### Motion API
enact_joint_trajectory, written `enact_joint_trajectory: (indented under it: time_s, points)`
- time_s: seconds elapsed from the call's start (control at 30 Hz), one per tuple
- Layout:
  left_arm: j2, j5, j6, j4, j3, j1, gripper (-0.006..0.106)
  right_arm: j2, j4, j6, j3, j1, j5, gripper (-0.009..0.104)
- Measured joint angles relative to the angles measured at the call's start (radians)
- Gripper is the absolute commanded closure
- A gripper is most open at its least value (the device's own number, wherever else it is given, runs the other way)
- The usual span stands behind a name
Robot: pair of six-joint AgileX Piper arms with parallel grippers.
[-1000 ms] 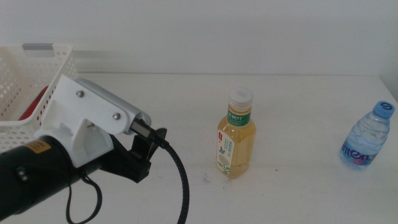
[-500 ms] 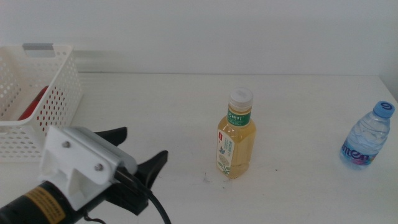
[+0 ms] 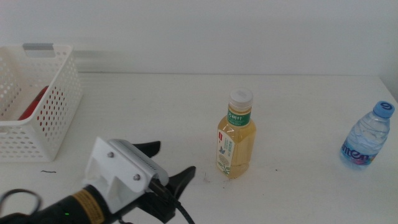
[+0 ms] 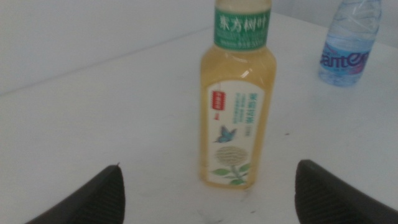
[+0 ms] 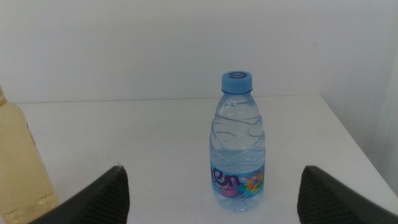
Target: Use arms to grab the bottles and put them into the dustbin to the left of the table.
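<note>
From the middle, the left gripper (image 3: 168,165) is spread wide near the tea bottle (image 3: 236,142) to fit around it, its wrist shows the bottle between the jaws, and the right gripper (image 5: 211,186) waits spread before the water bottle (image 5: 238,144).

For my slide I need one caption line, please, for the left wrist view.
Open left gripper faces the upright yellow tea bottle on the white table; water bottle behind.

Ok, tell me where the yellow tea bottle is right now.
In the middle view the yellow tea bottle stands upright mid-table, right of the open left gripper and well left of the water bottle.
</note>
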Motion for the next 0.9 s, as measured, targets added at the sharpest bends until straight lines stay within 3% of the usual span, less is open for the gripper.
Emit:
enact_joint_trajectory:
  time_s: [0.33, 0.67, 0.9]
  points:
    - [0.329, -0.404, -0.048, 0.051, 0.003, 0.0, 0.007, 0.0, 0.0, 0.0, 0.0, 0.0, 0.0, 0.004]
    - [0.425, -0.4, -0.019, 0.062, -0.102, 0.0, 0.007, 0.0, 0.0, 0.0, 0.0, 0.0, 0.0, 0.004]
    - [0.546, -0.375, -0.049, 0.134, -0.269, 0.0, 0.007, 0.0, 0.0, 0.0, 0.0, 0.0, 0.0, 0.004]
